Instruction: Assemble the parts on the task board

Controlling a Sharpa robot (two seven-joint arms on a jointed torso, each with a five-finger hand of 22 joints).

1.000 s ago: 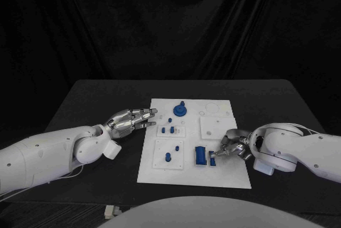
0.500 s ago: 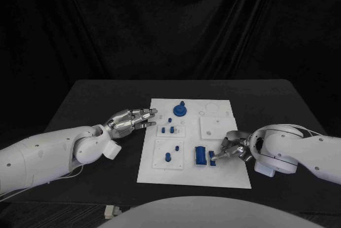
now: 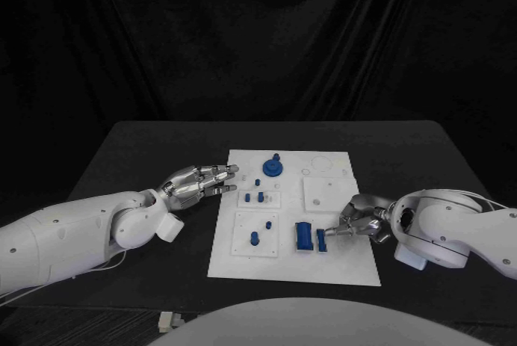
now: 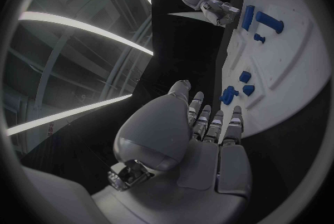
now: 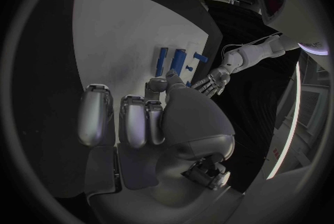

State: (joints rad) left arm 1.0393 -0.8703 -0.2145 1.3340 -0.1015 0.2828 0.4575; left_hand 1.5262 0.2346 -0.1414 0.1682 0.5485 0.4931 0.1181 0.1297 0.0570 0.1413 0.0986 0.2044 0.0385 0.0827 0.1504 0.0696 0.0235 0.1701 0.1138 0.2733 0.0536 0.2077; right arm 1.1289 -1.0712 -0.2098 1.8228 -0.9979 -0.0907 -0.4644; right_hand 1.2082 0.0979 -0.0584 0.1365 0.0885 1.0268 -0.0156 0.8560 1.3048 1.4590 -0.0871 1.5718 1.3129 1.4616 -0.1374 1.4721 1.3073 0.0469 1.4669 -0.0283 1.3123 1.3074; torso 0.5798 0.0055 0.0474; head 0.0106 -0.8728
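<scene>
The right hand (image 3: 358, 225) has drawn back a little to the right over the last second, so its fingertips now sit just beside the two long blue parts (image 3: 309, 236) at the near right of the task board (image 3: 323, 267) instead of pressing against them; from the right wrist view its fingers are curled in loosely and I see nothing between them, so I take it as part open and empty, though the head view is too small to be sure. The blue parts lie side by side where they were, which suggests that the hand has just let go of or nudged a piece and that this step is finishing rather than starting. Across the board the left hand (image 3: 198, 183) has not moved: it hovers at the far left edge, fingers straight and apart, grasping nothing. Further out, a round blue part (image 3: 273, 167) stands at the far middle of the board, with smaller blue pieces (image 3: 254, 199) in the left recesses. The board lies on a black desk (image 3: 140, 152), with dark curtains (image 3: 258, 54) behind.
</scene>
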